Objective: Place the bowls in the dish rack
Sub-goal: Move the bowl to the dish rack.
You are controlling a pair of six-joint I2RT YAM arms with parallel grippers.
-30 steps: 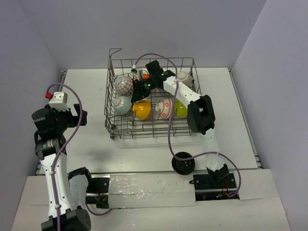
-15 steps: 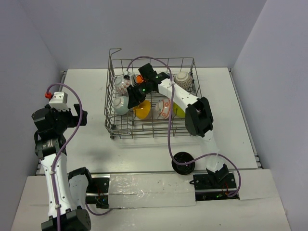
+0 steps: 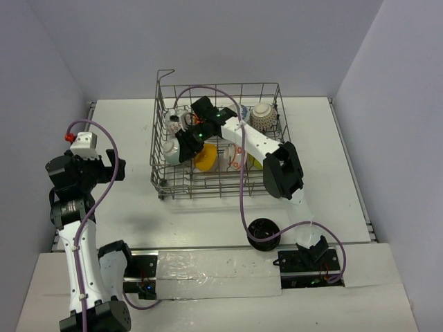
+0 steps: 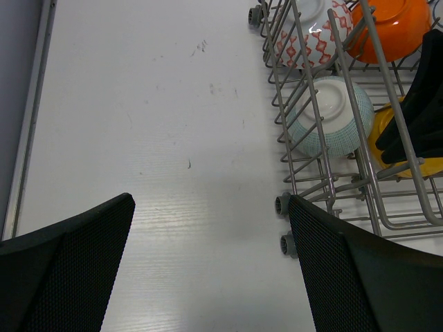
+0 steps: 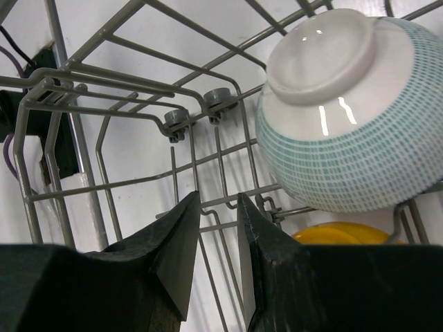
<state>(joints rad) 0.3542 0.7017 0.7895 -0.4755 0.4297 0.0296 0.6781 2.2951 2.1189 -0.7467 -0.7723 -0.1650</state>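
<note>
The grey wire dish rack (image 3: 160,181) holds several bowls. Along its left side are a red-and-white patterned bowl (image 4: 308,34), an orange bowl (image 4: 391,28), a pale teal bowl (image 4: 325,117) and a yellow bowl (image 3: 205,159). A white-patterned bowl (image 3: 263,113) sits at the back right. A glossy black bowl (image 3: 265,234) stands on the table in front of the rack. My right gripper (image 3: 183,145) is inside the rack beside the teal bowl (image 5: 346,124). Its jaws stand a narrow gap apart and hold nothing. My left gripper (image 4: 211,207) is wide open over bare table left of the rack.
The rack's raised wire loop (image 3: 165,72) stands at its back left corner. The rack's small grey wheels (image 4: 284,204) rest on the white table. Grey walls close in the table at the back and sides. The right arm's purple cable (image 3: 208,88) arches over the rack.
My right gripper has moved from the back of the rack near the orange bowl toward the left front, beside the teal bowl. The left arm has not moved.
</note>
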